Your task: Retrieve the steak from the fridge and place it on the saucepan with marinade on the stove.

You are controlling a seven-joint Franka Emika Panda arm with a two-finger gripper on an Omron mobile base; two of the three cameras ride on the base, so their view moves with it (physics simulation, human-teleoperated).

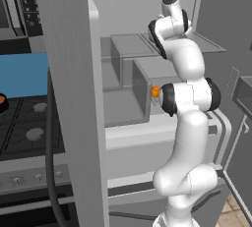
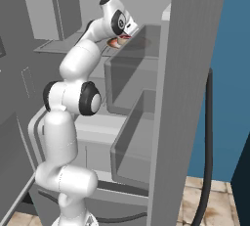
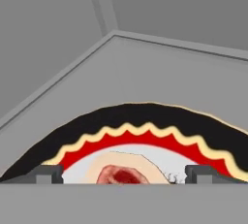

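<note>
Where the hand view looks down, near to far:
Fingers (image 3: pixel 124 174): spread wide, holding nothing, tips either side of the steak, just above the plate.
Steak (image 3: pixel 123 174): red-brown with a pale rim, lying on the plate, between the fingertips.
Plate (image 3: pixel 145 121): black rim, cream zigzag, red band, pale centre; rests on the grey fridge shelf (image 3: pixel 145 72).
Arm: reaches up into the open fridge (image 1: pixel 74 73); the steak (image 2: pixel 118 40) peeks out under the hand in the right base view.
Orange ball (image 1: pixel 155 92): small, in the fridge beside the arm's elbow.
Stove (image 1: pixel 24 127): left of the fridge door, black, with grey burners.
Saucepan (image 1: pixel 2 103): at the picture's left edge, on the stove.
</note>
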